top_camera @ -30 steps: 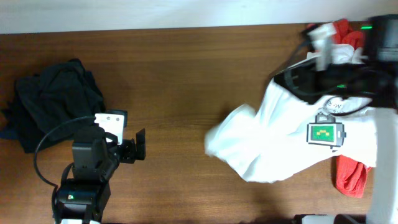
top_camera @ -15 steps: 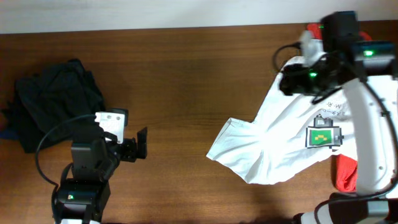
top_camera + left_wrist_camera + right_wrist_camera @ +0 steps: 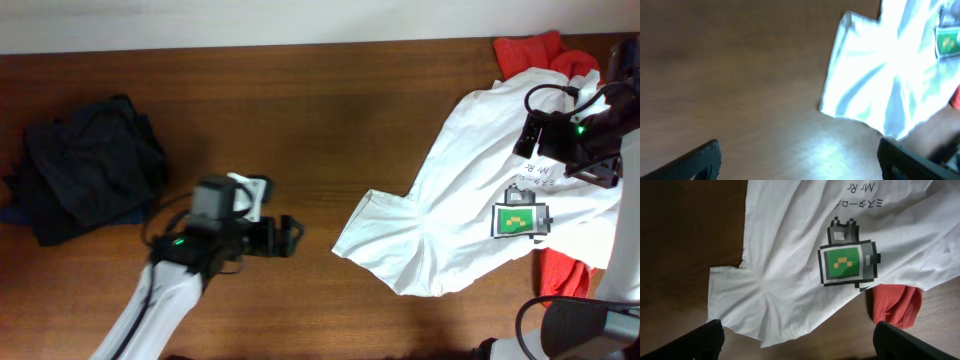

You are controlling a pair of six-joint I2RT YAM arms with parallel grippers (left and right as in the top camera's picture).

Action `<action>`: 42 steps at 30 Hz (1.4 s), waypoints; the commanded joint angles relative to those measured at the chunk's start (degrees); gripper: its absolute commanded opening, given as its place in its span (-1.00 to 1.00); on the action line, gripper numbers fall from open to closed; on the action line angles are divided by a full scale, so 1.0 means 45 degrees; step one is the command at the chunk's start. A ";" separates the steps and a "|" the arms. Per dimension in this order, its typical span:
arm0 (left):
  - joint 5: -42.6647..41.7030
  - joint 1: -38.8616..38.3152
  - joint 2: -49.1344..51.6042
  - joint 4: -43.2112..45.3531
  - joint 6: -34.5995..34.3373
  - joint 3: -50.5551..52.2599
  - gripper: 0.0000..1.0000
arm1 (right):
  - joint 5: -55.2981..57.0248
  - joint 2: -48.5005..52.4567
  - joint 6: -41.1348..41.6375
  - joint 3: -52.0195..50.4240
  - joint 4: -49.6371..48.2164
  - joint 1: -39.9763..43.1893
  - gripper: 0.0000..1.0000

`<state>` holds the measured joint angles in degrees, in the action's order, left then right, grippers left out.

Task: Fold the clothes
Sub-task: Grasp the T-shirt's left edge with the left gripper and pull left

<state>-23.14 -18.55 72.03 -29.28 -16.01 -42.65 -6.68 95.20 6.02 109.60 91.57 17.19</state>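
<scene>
Item: white T-shirt (image 3: 465, 205), laid print-up and creased on the right half of the table (image 3: 300, 110). Its long axis was run diagonally from a sleeve end at lower left toward the upper right, with a red garment (image 3: 527, 52) shown past its edges and a dark clothes pile (image 3: 85, 170) noted well apart at far left. The right gripper (image 3: 802, 342) was held above the printed chest, fingers spread wide and empty, and was judged the nearer; the left gripper (image 3: 288, 236), likewise parted and empty, was pointed toward the sleeve end, with bare wood left between.
</scene>
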 commanded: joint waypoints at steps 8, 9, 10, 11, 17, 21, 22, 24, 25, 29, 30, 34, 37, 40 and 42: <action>-0.0374 -0.3288 0.4255 0.3016 -0.4435 -0.0223 0.98 | 0.0053 -0.0146 0.0107 0.0039 0.0034 0.0039 0.97; -0.0374 -0.3483 0.4551 0.3424 -0.4614 -0.0223 0.98 | 0.0053 -0.0146 0.0107 0.0039 0.0034 0.0039 0.97; -0.0374 -0.3687 0.4877 0.3881 -0.4653 -0.0223 0.98 | 0.0053 -0.0146 0.0107 0.0039 0.0034 0.0039 0.97; -0.0374 -0.3949 0.5265 0.4464 -0.4653 -0.0223 0.98 | 0.0053 -0.0146 0.0107 0.0039 0.0034 0.0029 0.97; -0.0330 -0.5236 0.6941 0.6999 -0.5221 -0.0223 0.86 | -0.0044 -0.0141 0.0102 0.0039 0.0034 0.0029 0.97; -0.0330 -0.5799 0.7402 0.8174 -0.5212 -0.0223 0.33 | -0.0078 -0.0141 0.0102 0.0039 0.0034 0.0029 0.97; -0.0330 -0.5916 0.7397 0.8213 -0.5212 -0.0223 0.23 | -0.0078 -0.0146 0.0102 0.0039 0.0034 0.0029 0.97; -0.0272 -0.6052 0.7397 0.8325 -0.5207 -0.0223 -0.24 | -0.0078 -0.0146 0.0102 0.0039 0.0034 0.0029 0.97; -0.0189 -0.6071 0.7397 0.8432 -0.5202 -0.0223 -0.61 | -0.0078 -0.0141 0.0102 0.0039 0.0024 0.0029 0.97; 0.0233 -0.5945 0.7397 0.9670 -0.4872 -0.0228 -0.99 | -0.0078 -0.0146 0.0102 0.0039 -0.0005 0.0029 0.97; 0.0238 -0.5863 0.7393 0.9904 -0.4702 -0.0243 -0.99 | -0.0078 -0.0141 0.0102 0.0039 -0.0005 0.0029 0.97; 0.0073 -0.5212 0.6985 0.9904 -0.3283 -0.0641 -0.99 | -0.0073 -0.0141 0.0102 0.0039 -0.0005 0.0029 0.97; 0.0155 -0.4279 0.5872 0.8835 -0.2234 -0.1088 -1.00 | -0.0058 -0.0141 0.0102 0.0039 -0.0010 0.0029 0.97; 0.1098 -0.2720 0.4362 0.6887 -0.2161 -0.1622 -0.99 | -0.0034 -0.0141 0.0102 0.0039 -0.0010 0.0029 0.97; 0.1443 -0.1579 0.3531 0.6071 -0.2118 -0.1807 -1.00 | -0.0034 -0.0141 0.0102 0.0039 -0.0015 0.0029 0.97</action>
<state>-21.63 -34.04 96.55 2.11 -29.06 -47.46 -6.90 95.20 6.07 109.60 91.50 17.19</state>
